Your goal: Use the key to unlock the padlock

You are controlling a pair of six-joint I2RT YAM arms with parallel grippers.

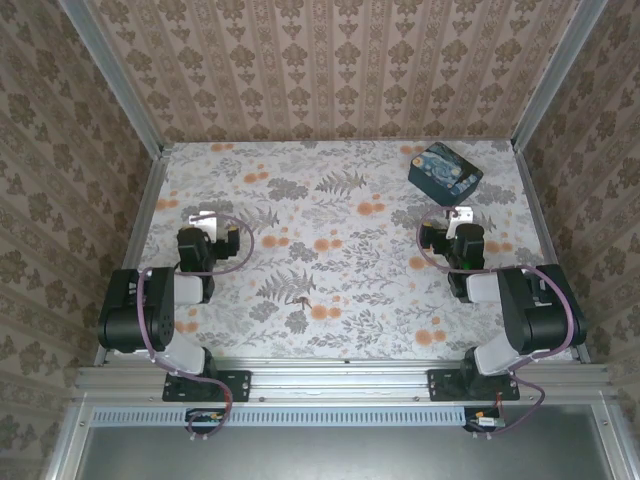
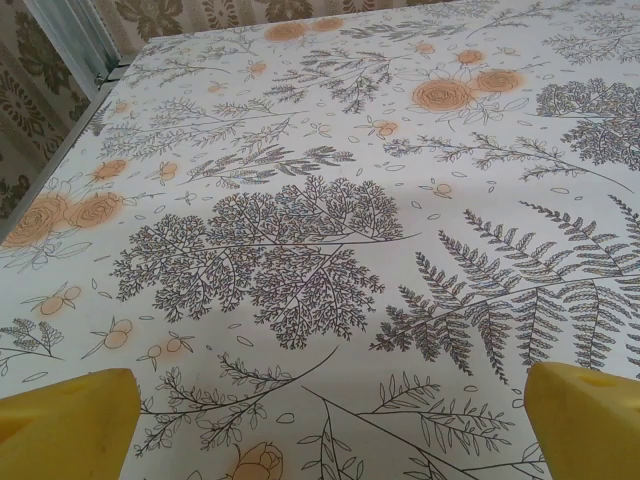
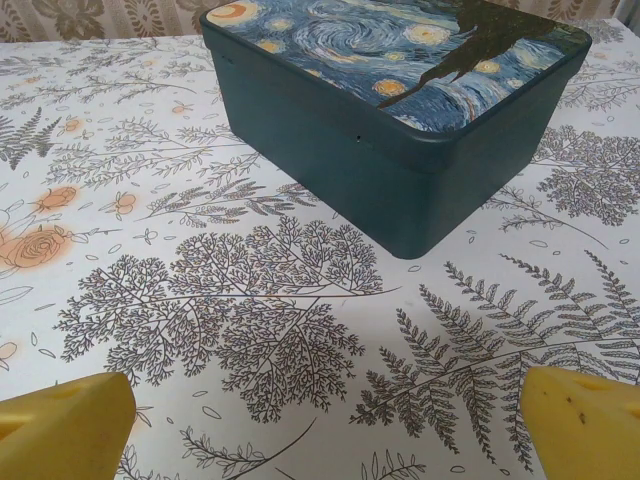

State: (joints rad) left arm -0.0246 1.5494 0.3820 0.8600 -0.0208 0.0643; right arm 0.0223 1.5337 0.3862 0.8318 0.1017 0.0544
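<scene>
The floral-patterned surface (image 1: 340, 250) carried a dark blue swirl-painted box (image 1: 445, 172) at its far right, just beyond the right arm (image 1: 525, 315). That arm and the left arm (image 1: 150, 310) held their jaws wide apart, gripping nothing. A tiny grey metal padlock (image 1: 304, 298) lay between the arms, toward the near edge.

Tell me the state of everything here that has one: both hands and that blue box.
Box: lid on, shut, sitting flat on the table.
Left hand: open, holding nothing.
Right hand: open, holding nothing, facing the box without touching it.
</scene>
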